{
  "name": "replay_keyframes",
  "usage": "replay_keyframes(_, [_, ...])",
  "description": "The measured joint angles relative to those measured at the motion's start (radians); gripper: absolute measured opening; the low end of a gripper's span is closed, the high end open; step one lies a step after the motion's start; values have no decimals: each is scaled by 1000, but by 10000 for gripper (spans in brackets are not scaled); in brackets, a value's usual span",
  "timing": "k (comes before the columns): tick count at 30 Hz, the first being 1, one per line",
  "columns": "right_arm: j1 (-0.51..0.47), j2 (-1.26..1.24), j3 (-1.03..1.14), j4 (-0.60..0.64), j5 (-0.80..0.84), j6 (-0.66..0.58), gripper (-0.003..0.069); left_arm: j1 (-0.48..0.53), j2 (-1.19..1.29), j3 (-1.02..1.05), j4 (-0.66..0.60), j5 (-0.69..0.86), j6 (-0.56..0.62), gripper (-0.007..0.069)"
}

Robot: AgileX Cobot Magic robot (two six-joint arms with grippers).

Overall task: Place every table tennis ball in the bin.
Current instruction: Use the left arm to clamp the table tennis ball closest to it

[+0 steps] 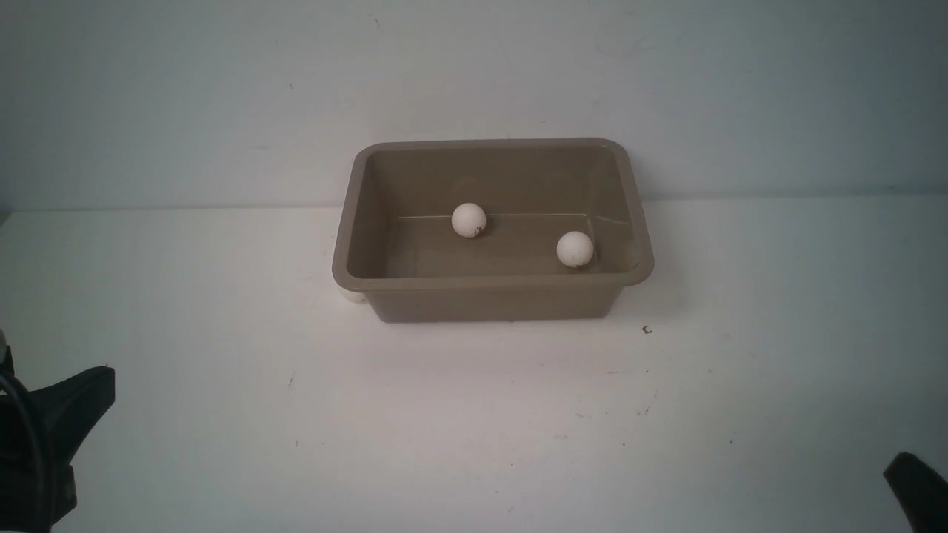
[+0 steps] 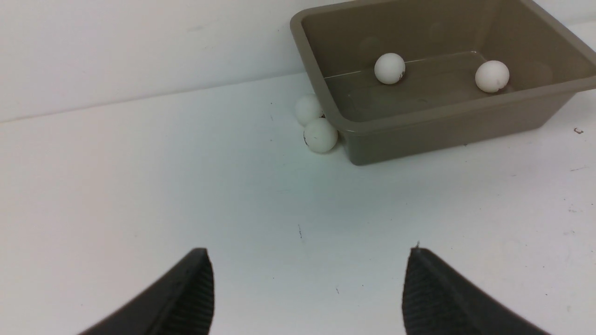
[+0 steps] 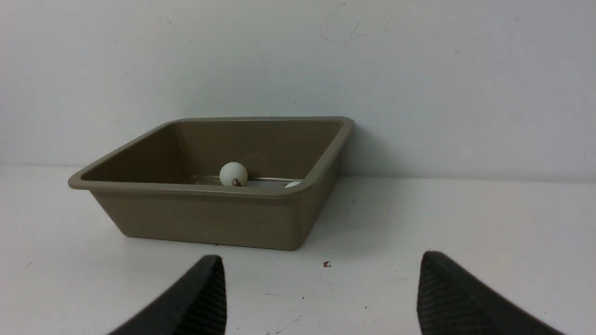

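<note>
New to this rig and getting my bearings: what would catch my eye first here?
The taupe bin sits mid-table near the back wall, holding two white balls: the middle ball and the right ball. Outside, a nearer ball and a farther ball lie on the table, tucked against the bin's near left corner. The left gripper and right gripper are open and empty, short of the bin.

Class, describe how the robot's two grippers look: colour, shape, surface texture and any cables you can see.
Both the left gripper and right gripper are matte black, each with two curved fingers tapering to points, their inner faces finely ribbed. A black cable loops along the left arm. No markings show.
</note>
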Motion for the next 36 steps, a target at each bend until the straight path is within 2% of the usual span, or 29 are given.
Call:
replay_keyframes(12, [0,0,0,-5,154,0,496,0,0,0,-12,28,0,490])
replay_keyframes(15, [0,0,0,-32,198,0,496,0,0,0,-12,28,0,490])
replay_keyframes(23, [0,0,0,-226,294,2,496,0,0,0,-12,28,0,490])
replay_keyframes(33, [0,-2,0,-245,315,4,496,0,2,0,-12,12,18,490])
replay_keyframes(36, [0,-2,0,-246,316,4,496,0,34,0,-18,-51,59,490])
